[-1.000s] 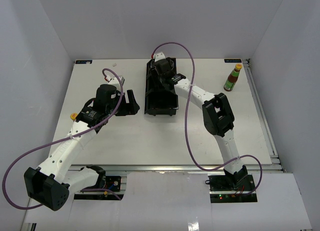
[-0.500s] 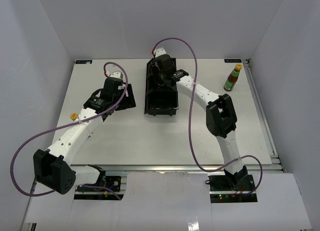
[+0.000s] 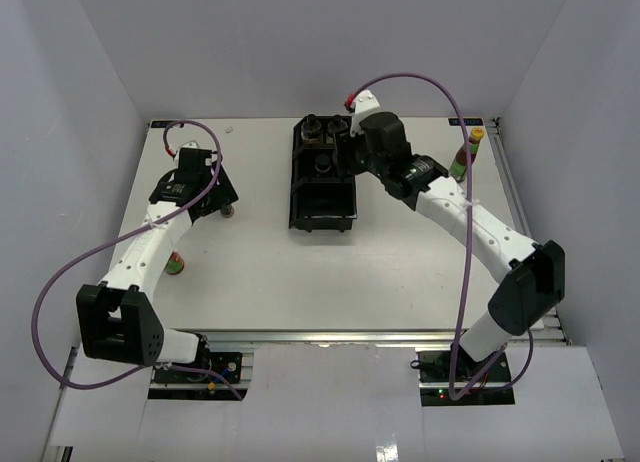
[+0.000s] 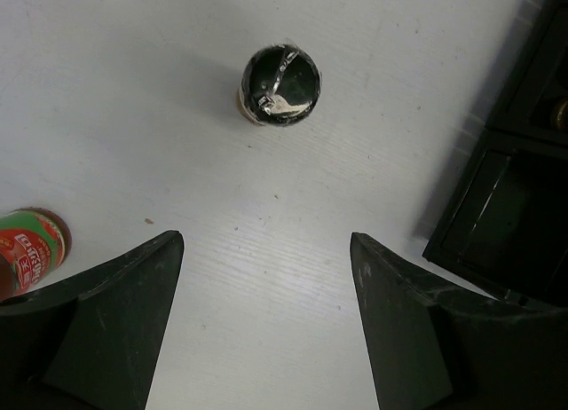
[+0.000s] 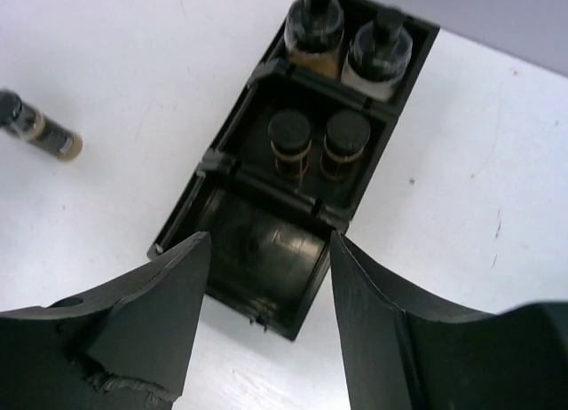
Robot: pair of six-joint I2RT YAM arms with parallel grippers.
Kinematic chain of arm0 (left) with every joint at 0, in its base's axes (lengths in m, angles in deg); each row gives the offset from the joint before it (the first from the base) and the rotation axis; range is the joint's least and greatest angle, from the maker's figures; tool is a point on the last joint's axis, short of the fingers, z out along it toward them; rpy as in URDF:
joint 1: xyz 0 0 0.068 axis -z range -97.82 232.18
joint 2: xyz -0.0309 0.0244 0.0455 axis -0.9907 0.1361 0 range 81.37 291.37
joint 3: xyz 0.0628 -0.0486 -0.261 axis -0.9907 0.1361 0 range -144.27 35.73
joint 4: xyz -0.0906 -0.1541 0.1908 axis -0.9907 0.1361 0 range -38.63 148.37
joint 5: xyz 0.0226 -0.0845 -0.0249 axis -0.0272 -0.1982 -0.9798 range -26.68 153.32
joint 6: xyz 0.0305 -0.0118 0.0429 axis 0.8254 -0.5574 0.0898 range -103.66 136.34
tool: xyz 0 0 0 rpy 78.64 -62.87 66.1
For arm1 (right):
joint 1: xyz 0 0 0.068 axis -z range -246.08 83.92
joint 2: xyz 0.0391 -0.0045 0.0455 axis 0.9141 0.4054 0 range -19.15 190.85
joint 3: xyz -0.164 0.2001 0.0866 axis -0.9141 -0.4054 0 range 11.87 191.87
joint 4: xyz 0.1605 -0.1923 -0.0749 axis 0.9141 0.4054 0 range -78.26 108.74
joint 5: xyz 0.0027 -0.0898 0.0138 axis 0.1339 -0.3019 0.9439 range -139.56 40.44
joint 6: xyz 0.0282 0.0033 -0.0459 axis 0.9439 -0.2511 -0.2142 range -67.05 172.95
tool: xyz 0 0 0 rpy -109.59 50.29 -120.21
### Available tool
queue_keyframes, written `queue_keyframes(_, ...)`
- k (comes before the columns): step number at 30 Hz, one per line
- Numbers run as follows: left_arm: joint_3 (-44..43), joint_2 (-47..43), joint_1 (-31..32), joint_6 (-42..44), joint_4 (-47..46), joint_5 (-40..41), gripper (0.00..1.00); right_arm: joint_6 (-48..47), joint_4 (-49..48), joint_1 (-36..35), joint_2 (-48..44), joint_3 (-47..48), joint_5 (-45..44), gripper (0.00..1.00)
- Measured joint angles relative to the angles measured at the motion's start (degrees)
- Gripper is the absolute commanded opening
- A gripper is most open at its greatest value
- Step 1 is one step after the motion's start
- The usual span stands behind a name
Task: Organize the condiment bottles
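Observation:
A long black tray (image 3: 322,207) lies at the table's middle. Two black-capped jars (image 5: 317,19) stand in its far compartment and two short ones (image 5: 289,135) in the middle one; the near compartment (image 5: 257,250) holds nothing. Another black-capped jar (image 4: 280,83) stands on the table left of the tray (image 3: 228,211). One sauce bottle (image 3: 176,263) stands at the left (image 4: 31,250), the other (image 3: 462,154) at the far right, partly behind my right arm. My left gripper (image 4: 266,321) is open and empty above the table (image 3: 208,202), short of the loose jar. My right gripper (image 5: 266,321) is open and empty over the tray (image 3: 352,160).
White walls close the table on three sides. A metal rail (image 3: 525,232) runs along the right edge. Purple cables (image 3: 400,79) loop over both arms. The tray's near end (image 4: 524,197) shows at the right of the left wrist view.
My left arm swung left, away from the tray, to the loose jar. My right gripper drew back from the tray's far end toward the right, uncovering the jars in it.

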Motion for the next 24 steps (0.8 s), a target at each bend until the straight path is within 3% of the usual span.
queue_keyframes(9, -2.0, 8.7, -1.9, 1.3, -3.5, -0.9, 0.87, 0.7, -0.9, 0.0, -14.3, -20.5, 3.5, 0.63)
queue_keyframes(24, -11.3, 21.7, -2.2, 3.9, -4.5, 0.7, 0.81, 0.0, -3.9, 0.0, -23.0, -25.9, 2.8, 0.64)
